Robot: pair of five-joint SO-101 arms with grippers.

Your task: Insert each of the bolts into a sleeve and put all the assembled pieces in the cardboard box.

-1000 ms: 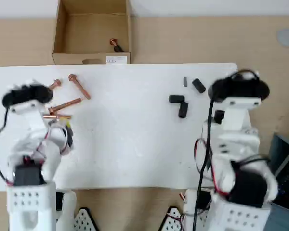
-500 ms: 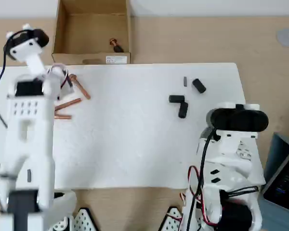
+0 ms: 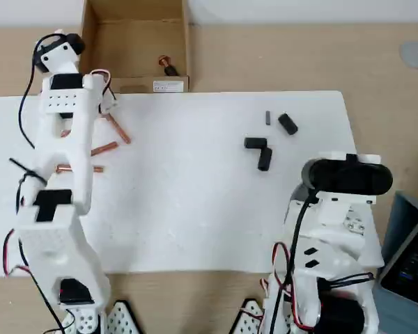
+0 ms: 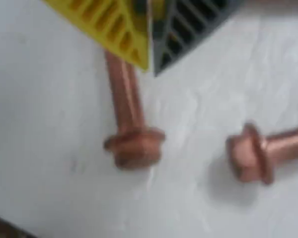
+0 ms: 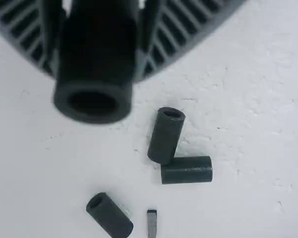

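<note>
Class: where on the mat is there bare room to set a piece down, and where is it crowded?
Bare: the mat's middle, between the bolts and the sleeves. Crowded: around the bolts under the left arm, and among the sleeves.

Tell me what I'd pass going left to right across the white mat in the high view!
copper bolts → black sleeves → right arm
</note>
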